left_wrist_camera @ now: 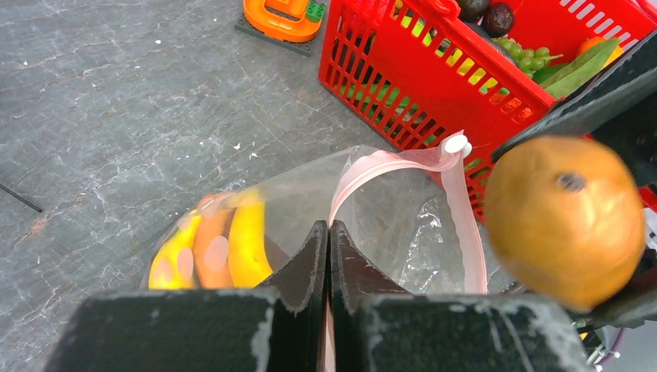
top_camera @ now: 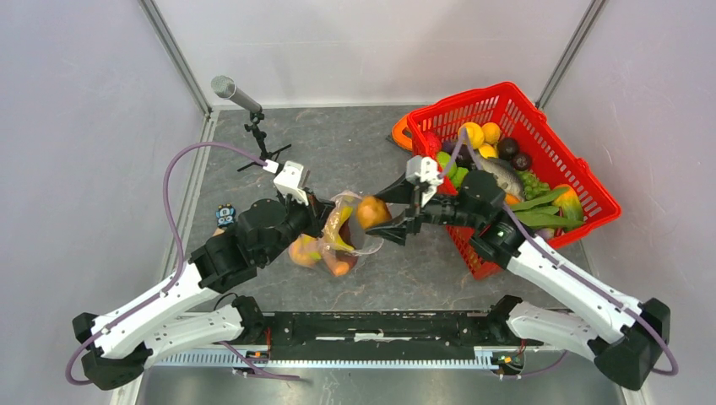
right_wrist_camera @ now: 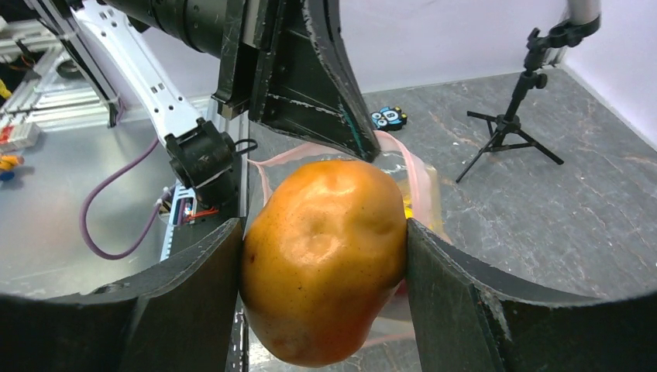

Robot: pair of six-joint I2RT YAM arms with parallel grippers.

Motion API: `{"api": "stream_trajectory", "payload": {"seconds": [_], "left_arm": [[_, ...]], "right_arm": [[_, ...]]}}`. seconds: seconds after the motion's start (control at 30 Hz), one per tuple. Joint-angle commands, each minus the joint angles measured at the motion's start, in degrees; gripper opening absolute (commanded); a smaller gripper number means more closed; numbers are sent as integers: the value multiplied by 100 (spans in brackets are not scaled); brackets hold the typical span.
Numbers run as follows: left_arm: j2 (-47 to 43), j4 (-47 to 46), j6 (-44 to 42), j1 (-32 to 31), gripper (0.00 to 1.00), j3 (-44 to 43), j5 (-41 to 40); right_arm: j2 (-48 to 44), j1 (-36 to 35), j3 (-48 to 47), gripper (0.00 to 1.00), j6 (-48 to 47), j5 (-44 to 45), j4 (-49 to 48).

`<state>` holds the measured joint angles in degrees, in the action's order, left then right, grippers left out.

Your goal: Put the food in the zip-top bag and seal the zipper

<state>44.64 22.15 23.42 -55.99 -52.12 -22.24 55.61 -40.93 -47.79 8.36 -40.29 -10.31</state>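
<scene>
Right gripper (top_camera: 382,216): the jaws stand at middle width and clamp a round orange-brown toy fruit (right_wrist_camera: 325,256) from both sides; the fingers (right_wrist_camera: 194,291) touch its skin.
Orange-brown toy fruit, place: centre of the top view, in the air just beside the mouth of the bag, on its right side.
Left gripper (left_wrist_camera: 328,252): the two fingers are pressed together, and the pink strip runs in between them, so it pinches the edge of the bag.
Zip-top bag (top_camera: 336,245): clear with pale dots, left of centre in the top view, held up at the mouth.
Zipper (left_wrist_camera: 467,225): the pink strip makes an open loop; a small white slider (left_wrist_camera: 457,143) sits at its top.
Food in the bag: a yellow banana (left_wrist_camera: 246,244) and an orange piece (left_wrist_camera: 211,246), low left in the left wrist view.
Red basket (top_camera: 507,97): upper right of the top view, holding yellow fruits (top_camera: 474,135), green grapes (top_camera: 532,181) and dark round pieces (top_camera: 512,152).
Orange ring-shaped object (left_wrist_camera: 283,15): on the grey table (top_camera: 338,143), touching the left corner of the basket.
Microphone on tripod (top_camera: 238,94): upper left of the top view.
</scene>
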Motion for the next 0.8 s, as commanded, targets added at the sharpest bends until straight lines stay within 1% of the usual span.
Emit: {"api": "stream_trajectory", "payload": {"seconds": [0.0,0.13,0.23,0.33,0.43,0.47,0.5,0.57,0.63,0.7,0.77], "left_arm": [[-13,-199,130,18,6,-180,31],[-17,-146,93,18,6,-249,20],[-51,-114,93,19,6,-290,27],[-124,-114,88,24,6,-316,9],[-231,-149,77,18,6,-334,-10],[-247,-150,63,18,6,-347,-21],[-256,-137,58,21,6,-364,-26],[-260,-93,57,18,6,-393,-45],[-274,-88,67,19,6,-388,-63],[-313,-96,91,20,6,-355,-119],[-371,-83,59,18,6,-351,-201]], "right_arm": [[325,-672,-578,39,-1044,907,647],[755,-1060,-842,39,-1341,1617,980],[974,-1178,-1025,43,-1499,1957,1283],[1033,-1223,-1038,50,-1589,2190,1302],[1134,-1270,-1086,54,-1650,2399,1324],[1181,-1282,-1115,58,-1671,2427,1332],[1242,-1295,-1164,64,-1663,2462,1326],[1309,-1303,-1214,69,-1534,2659,1176],[1276,-1310,-1099,73,-1196,2916,680],[1242,-1304,-911,76,-961,2806,198],[1274,-1304,-877,79,-845,2652,-38]]}}
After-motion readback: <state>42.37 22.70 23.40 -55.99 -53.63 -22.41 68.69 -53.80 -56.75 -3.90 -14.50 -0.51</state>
